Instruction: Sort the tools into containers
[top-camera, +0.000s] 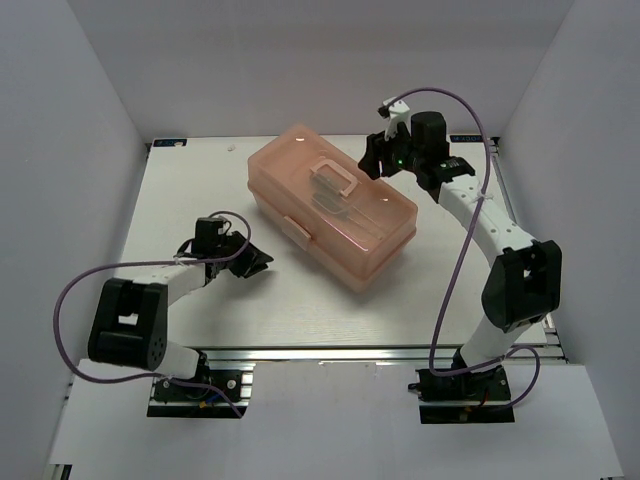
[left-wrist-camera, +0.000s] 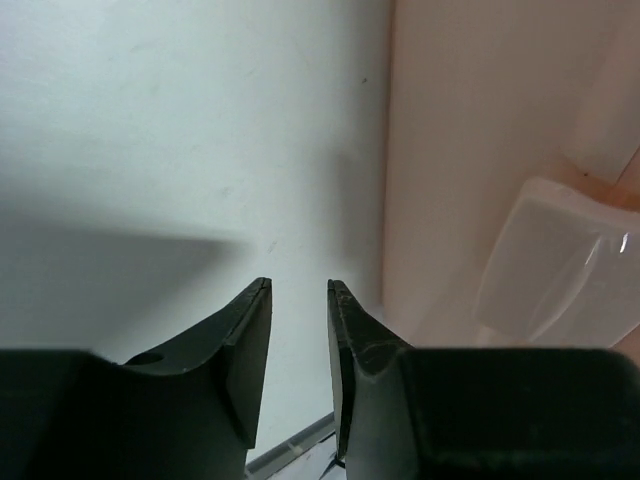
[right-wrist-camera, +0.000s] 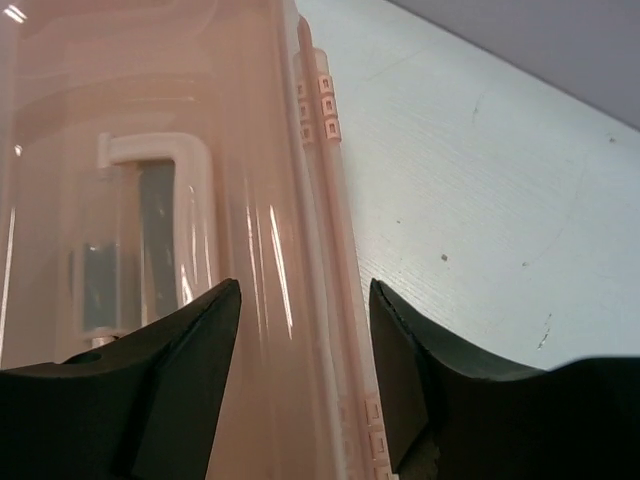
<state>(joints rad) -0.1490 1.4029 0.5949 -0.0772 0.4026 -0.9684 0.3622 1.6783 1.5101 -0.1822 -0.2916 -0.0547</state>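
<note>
The salmon-pink toolbox (top-camera: 330, 205) lies closed in the middle of the table, its white handle (top-camera: 335, 180) on top and its front latch (top-camera: 296, 229) facing the left arm. No tool lies loose in any view; dark shapes show faintly through the lid (right-wrist-camera: 150, 230). My left gripper (top-camera: 258, 258) is open and empty, low over the table just left of the box; the box wall (left-wrist-camera: 470, 150) and latch (left-wrist-camera: 560, 260) fill the right of its wrist view. My right gripper (top-camera: 375, 155) is open and empty above the box's back edge and hinge (right-wrist-camera: 325, 180).
The white table (top-camera: 190, 200) ends at a metal rail (top-camera: 330, 350) at the front. White walls close it in at the left, back and right. The right arm's purple cable (top-camera: 470, 230) loops over the table's right side.
</note>
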